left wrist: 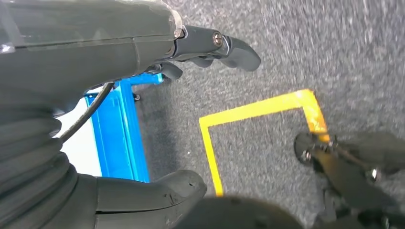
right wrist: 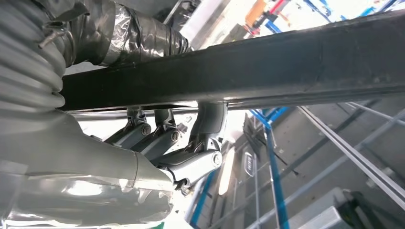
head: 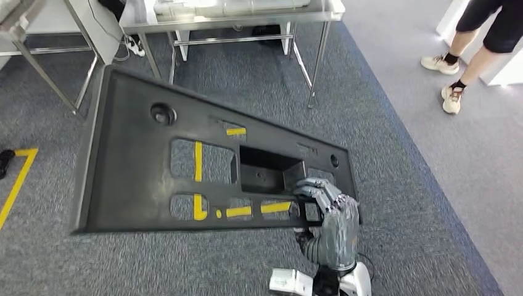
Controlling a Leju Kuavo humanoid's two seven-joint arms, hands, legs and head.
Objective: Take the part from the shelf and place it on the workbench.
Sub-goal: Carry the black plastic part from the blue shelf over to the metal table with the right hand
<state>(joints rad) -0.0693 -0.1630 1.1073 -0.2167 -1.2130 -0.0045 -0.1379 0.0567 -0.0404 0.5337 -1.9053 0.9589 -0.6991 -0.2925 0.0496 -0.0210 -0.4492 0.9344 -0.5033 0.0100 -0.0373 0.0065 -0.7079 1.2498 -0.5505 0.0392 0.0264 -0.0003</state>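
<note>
My left hand hangs over the floor, fingers reaching out straight with the thumb well apart from them, and nothing sits between; it holds nothing. Below it I see grey carpet with a corner of yellow floor tape and a blue frame beside it.

In the head view a yellow tape line runs along the carpet at the far left. Next comes the part, a big flat black panel with cut-out windows that show yellow floor tape beneath, carried tilted above the carpet. Beyond its far edge stands a metal-legged counter with a long pale object lying on it.

My right hand grips the part at its near right corner: the fingers curl over the panel's edge and down into one of its openings. From the right wrist I see the dark fingers hooked up behind the black edge of the panel, closed firmly on it.

At the far right a person's legs in pale shoes stand on the lighter floor.
</note>
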